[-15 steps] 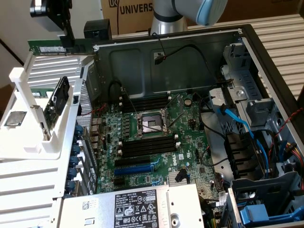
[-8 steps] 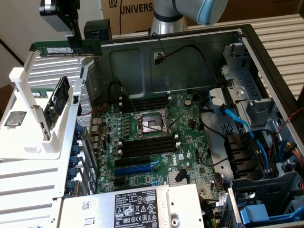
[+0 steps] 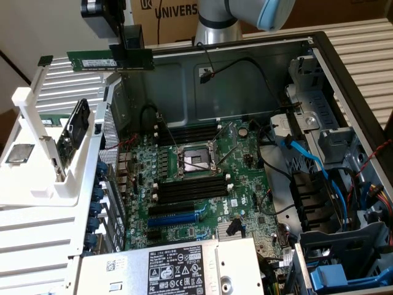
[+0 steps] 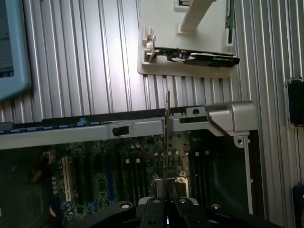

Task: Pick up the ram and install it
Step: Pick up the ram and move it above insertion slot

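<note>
The ram (image 3: 101, 61) is a long, thin green stick with a white label. It hangs level in the air above the left wall of the open computer case (image 3: 319, 67) in the exterior view. My gripper (image 3: 132, 54) is shut on it near its middle. In the wrist view the ram (image 4: 166, 142) shows edge-on as a thin line rising from between my fingertips (image 4: 155, 209), and the gripper (image 4: 166, 205) sits over the motherboard (image 4: 118, 166). Long black empty slots (image 3: 191, 188) lie beside the processor socket (image 3: 195, 161) on the motherboard (image 3: 245, 184).
A white holder rack (image 3: 43, 184) stands at the exterior view's left with a card (image 3: 73, 130) and a square silver chip (image 3: 21, 153) on it. Cables (image 3: 307, 153), drive bays (image 3: 344, 246) and the power supply (image 3: 178, 267) crowd the case. A cardboard box (image 3: 166, 18) stands behind.
</note>
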`<state>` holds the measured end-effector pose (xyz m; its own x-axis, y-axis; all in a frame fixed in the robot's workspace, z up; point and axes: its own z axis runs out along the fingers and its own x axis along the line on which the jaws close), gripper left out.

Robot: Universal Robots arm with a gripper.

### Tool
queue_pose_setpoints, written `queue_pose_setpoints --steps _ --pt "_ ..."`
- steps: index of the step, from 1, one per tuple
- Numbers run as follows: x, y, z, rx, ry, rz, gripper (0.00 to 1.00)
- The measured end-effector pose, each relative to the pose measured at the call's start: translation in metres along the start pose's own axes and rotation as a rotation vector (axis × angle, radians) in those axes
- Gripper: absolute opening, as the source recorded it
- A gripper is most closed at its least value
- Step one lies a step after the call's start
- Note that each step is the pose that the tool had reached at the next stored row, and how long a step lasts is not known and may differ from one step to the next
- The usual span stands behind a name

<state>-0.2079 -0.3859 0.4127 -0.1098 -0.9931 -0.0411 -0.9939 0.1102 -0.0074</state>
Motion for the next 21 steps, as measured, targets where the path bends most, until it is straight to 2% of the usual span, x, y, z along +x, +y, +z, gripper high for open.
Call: queue_pose_setpoints --steps 11,12,18,21 --pt "-0.003 -0.0391 0.0005 -0.0054 0.0002 -0.028 0.13" --pt "-0.004 -0.046 0.0005 -0.006 0.0003 -0.036 0.13" --pt "-0.005 -0.0591 0.0008 -0.008 0.0001 -0.081 0.13" --pt "0.0 -0.0648 0.0019 -0.0081 0.0 -0.085 0.13"
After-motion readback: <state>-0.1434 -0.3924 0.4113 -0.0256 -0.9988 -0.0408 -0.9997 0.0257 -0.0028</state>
